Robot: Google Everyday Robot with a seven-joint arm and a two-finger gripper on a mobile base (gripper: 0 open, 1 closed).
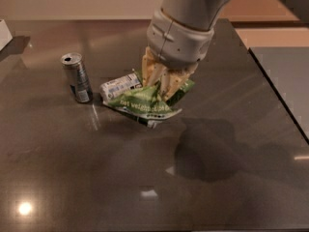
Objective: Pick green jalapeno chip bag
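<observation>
The green jalapeno chip bag (145,103) is crumpled and hangs in the air above the dark table (231,129), its shadow lying on the surface below and to the right. My gripper (161,83) comes down from the top of the view, and its yellowish fingers (153,74) are shut on the bag's upper right part. The bag's top edge is hidden behind the fingers.
A silver can (77,77) stands upright left of the bag. A small white can or packet (120,86) lies on its side just behind the bag. A white object (4,33) sits at the far left edge. The table's right edge (275,91) runs diagonally.
</observation>
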